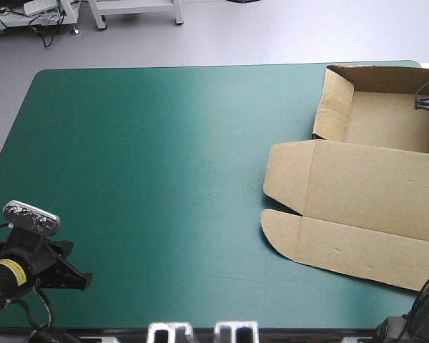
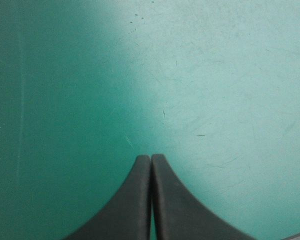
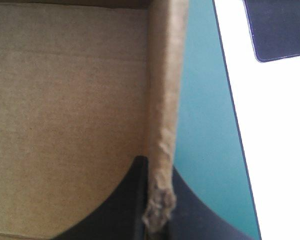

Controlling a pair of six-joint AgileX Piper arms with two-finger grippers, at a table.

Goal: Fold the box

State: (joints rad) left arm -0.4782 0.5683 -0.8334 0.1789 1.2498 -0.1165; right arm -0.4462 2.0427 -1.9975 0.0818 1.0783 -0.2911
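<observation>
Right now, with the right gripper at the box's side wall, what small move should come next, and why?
Probably open the right gripper a little and ease it off. It is shut on the box, pinching a side wall that already stands upright. The left gripper, shut over bare teal-green cover, is too far off to help.

Low at near left: left arm [image 1: 18, 271], wrist tipped downward, left gripper [image 2: 151, 159] with black fingers pressed together into one pointed arch, gripping nothing. At far right: right gripper [image 3: 158, 172], pointing down, fingers all but closed on an upright wall of the box [image 3: 65, 100].
</observation>
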